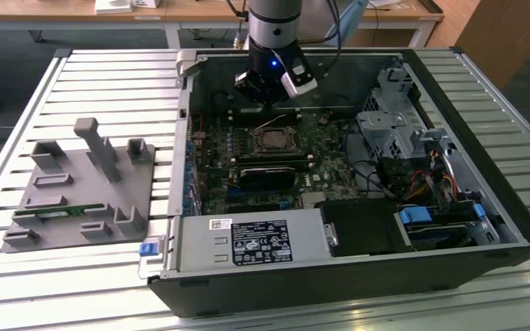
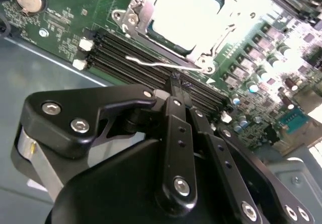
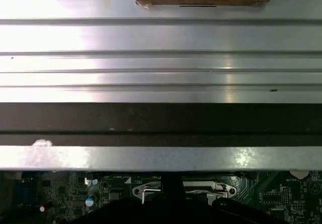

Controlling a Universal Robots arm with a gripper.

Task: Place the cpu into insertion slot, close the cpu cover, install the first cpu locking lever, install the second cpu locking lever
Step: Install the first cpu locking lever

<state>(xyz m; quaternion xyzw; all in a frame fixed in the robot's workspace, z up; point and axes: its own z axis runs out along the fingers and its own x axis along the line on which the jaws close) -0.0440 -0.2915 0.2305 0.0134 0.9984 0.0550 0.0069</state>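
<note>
Hovering with fingers pinched shut and empty just beside the wire locking lever at the socket edge, cpu already seated under the closed cpu cover, lever step seemingly in hand, calling for pressing it down and hooking it

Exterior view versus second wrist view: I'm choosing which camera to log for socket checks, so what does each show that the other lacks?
The exterior view alone shows the open black computer case, the grey plastic fixture block on the slatted aluminium table, and the silver power supply box.

The second wrist view alone shows, close up, the thin silver wire locking lever lying beside the socket, the round coin battery, and the black gripper with its fingers together.

Both show the green motherboard and the pale silver square cpu seated in the silver-rimmed insertion slot.
</note>
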